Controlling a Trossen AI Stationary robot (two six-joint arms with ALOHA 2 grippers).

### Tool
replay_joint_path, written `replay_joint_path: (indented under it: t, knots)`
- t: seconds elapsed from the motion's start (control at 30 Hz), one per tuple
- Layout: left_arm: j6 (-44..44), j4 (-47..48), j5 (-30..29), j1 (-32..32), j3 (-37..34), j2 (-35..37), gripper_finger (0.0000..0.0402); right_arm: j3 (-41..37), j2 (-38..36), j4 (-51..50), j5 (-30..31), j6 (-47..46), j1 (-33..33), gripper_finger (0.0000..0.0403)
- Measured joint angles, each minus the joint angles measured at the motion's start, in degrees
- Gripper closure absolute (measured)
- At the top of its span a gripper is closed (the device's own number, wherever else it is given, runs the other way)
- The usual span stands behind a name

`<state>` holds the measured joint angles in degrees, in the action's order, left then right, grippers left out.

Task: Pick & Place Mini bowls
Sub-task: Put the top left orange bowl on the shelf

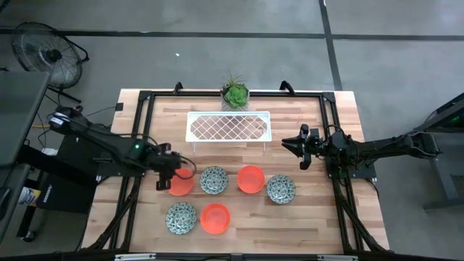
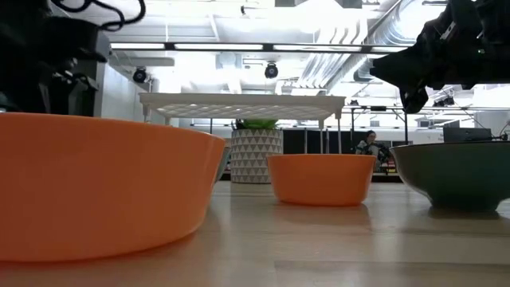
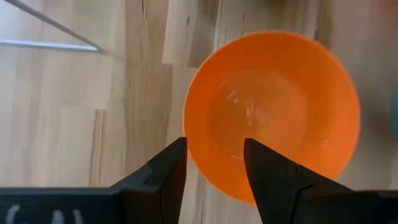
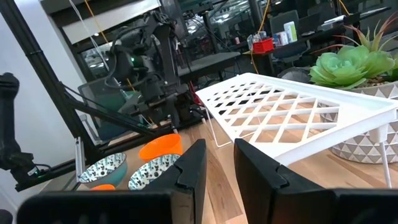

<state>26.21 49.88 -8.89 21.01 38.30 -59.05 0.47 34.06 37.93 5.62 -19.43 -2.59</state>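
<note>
My left gripper [image 3: 214, 171] hangs over the leftmost orange bowl [image 1: 181, 183], at about nine o'clock on the table [image 1: 319, 225], fingers spread and still a little above its near rim, not yet around it; when I go down and close the thin curved wall may squirt out sideways, or tip the bowl; it would then knock the speckled bowl [image 1: 214, 180] just beside it at three o'clock. The other bowls lie close together mid-table: another orange bowl [image 1: 251, 178], a second speckled one [image 1: 280, 188], and a speckled and orange pair [image 1: 197, 218] toward six o'clock; a sliding bowl could scatter them. My right gripper [image 4: 217, 165] waits at three o'clock, fingers slightly parted, empty, facing the white rack [image 1: 228, 126]; a swing could clip it or the potted plant [image 1: 234, 93].
</note>
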Motion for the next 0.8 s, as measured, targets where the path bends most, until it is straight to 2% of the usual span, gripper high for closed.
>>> replay_joint_path:
  t: [0.4,0.8]
  knots:
    - [5.6,1.6,-0.8,0.0,0.0,-9.9,0.0245,0.0,0.0,0.0,0.0,0.0,0.0,0.0332]
    - [9.7,-0.3,0.2,0.0,0.0,-14.2,0.0248,0.0,0.0,0.0,0.0,0.0,0.0,0.0332]
